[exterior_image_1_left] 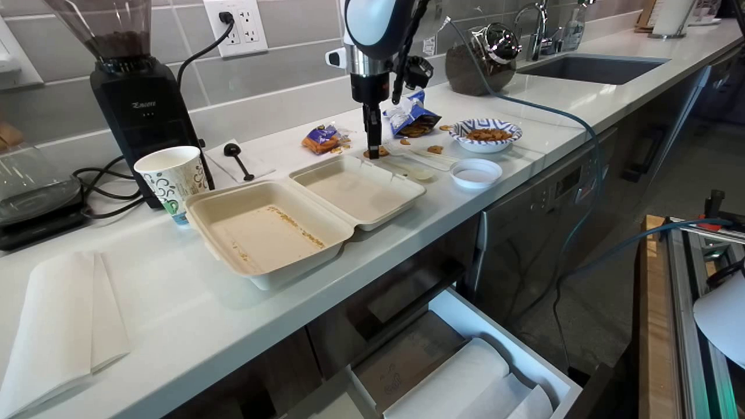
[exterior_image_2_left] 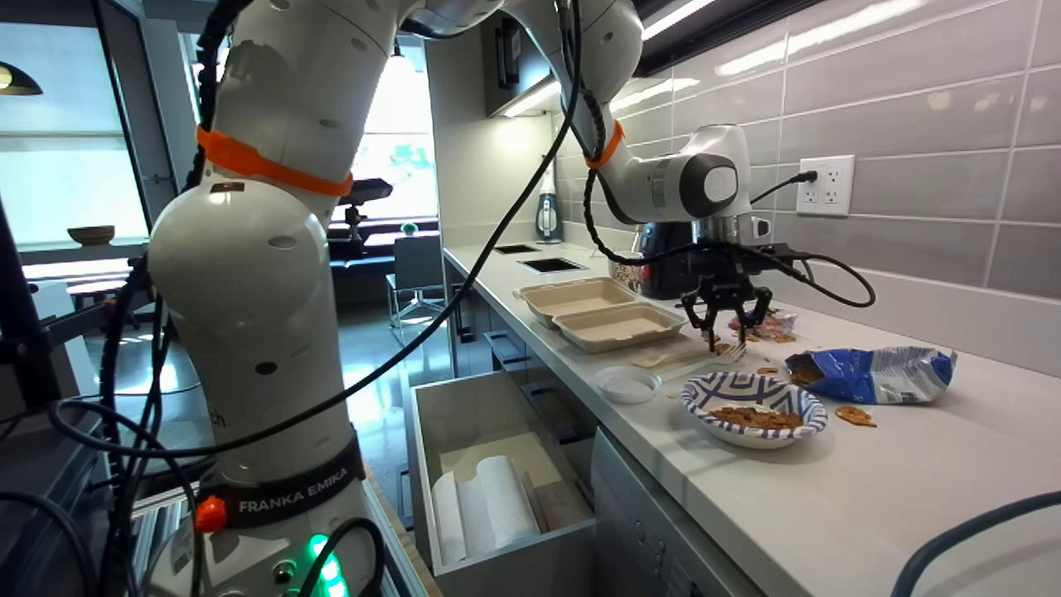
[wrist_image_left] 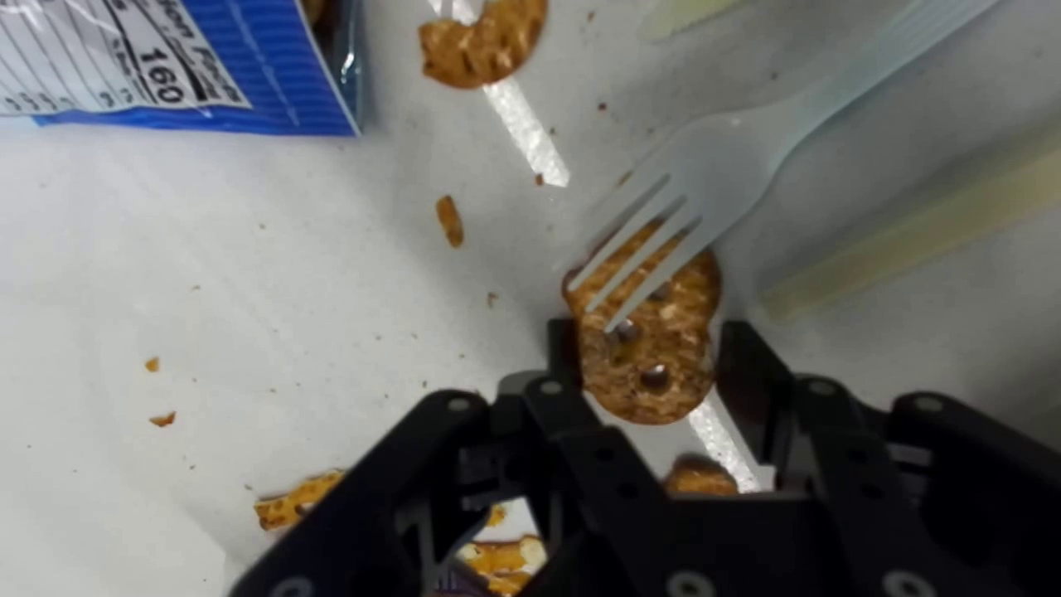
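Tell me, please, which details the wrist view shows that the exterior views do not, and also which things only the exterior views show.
Only the wrist view makes readable the number 160 printed on the blue bag, and shows clearly the holes in the pretzel crisp between the jaws of the gripper.

Only the exterior views show the takeout container, the patterned bowl and the open drawer.

Both kinds of view share the gripper, the blue bag, this pretzel crisp and a white fork.
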Available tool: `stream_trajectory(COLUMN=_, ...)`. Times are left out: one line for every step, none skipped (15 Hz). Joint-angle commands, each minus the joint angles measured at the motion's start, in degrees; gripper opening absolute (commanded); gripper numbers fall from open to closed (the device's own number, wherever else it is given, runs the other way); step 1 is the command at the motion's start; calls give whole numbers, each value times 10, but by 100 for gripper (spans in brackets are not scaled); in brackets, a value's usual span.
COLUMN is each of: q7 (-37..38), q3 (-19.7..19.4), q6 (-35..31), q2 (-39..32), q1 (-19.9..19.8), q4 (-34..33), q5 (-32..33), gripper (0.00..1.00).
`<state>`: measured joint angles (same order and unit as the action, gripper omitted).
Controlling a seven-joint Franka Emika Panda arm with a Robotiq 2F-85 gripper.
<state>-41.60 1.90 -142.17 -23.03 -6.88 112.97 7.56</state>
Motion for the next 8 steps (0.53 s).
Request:
stream_trajectory(q7=1, q3=-1, q6=11, q2=3, q1=2, q4=7, q5=9, gripper=46)
stream_trajectory(q7=0, q3=-1, q6=11, q2=4, q1=2, q4=7, q5=10, gripper=46)
stream_trajectory(q7=1, q3=-1, q6=11, q2=4, q1=2, q4=7, q5=10, gripper=45)
stream_trajectory(q7=1, q3=-1, q6=11, q2=4, q1=2, q4=7, q5=10, gripper=45)
stream_trajectory(q7=1, q3=-1, q6=11, q2=5, q1=2, q4=8, q5=11, gripper=45)
stream_trajectory(q7=1, q3=-1, q6=11, q2=6, q1=2, q4=8, q5=11, gripper=45)
stream_trajectory(q7=1, q3=-1, q6=11, q2=6, q1=2, q4=9, q5=11, gripper=46)
stream_trajectory(q7=0, q3=-1, q6=11, q2=7, q1=3, q4=9, q5=12, gripper=46)
